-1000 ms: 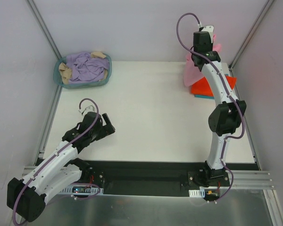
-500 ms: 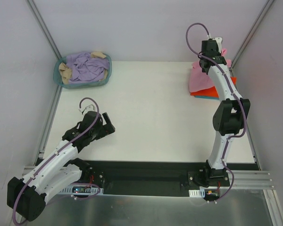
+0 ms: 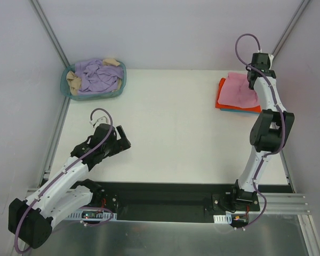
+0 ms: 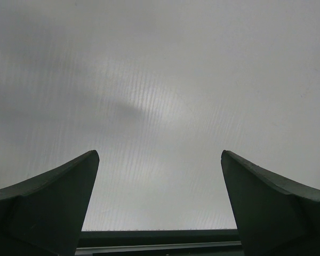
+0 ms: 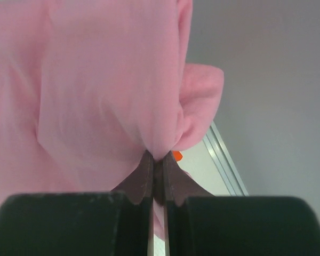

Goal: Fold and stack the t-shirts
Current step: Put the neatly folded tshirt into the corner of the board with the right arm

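At the desk's (image 3: pixel 170 122) far left, a teal basket (image 3: pixel 67 85) holds lavender cloth. The left gripper (image 3: pixel 124 140) hangs wide open and empty over bare desk, well apart from the shirts. At far right the pink t-shirt (image 3: pixel 236 90) lies on the orange-red t-shirt (image 3: pixel 221 104), with the teal-blue t-shirt (image 3: pixel 249 111) beneath. The right gripper (image 5: pixel 157 162) is pinched tight on the pink shirt's far-right edge, so the cloth spreads leftward from it. The arm hides that edge, which is still held up off the stack.

Left claw (image 4: pixel 160 160) sits low with jaws wide apart; right claw (image 5: pixel 158 164), far forward, is clamped tight.
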Action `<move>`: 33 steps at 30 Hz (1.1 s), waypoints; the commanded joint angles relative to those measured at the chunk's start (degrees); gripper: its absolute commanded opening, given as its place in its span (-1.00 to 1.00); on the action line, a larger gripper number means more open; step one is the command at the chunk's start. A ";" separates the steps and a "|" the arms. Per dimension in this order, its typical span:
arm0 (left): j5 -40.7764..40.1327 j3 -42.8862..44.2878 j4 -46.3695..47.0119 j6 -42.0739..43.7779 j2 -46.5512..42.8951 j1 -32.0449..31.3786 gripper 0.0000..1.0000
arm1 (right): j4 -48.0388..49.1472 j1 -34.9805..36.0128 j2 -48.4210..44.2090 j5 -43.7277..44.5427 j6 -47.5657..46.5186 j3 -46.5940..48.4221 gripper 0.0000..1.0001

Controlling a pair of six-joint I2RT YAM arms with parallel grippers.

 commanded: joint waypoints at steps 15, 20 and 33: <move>-0.77 4.38 -1.58 1.91 -1.12 0.31 0.98 | 5.76 -6.08 8.50 -10.31 0.77 4.24 -0.94; -1.12 5.18 -1.58 2.17 -0.25 0.31 0.99 | 12.89 -5.82 5.15 -17.44 -0.45 1.86 -0.99; -1.73 5.62 -1.59 2.88 1.25 0.31 0.98 | 8.86 -5.47 9.64 -11.38 -0.81 2.82 0.43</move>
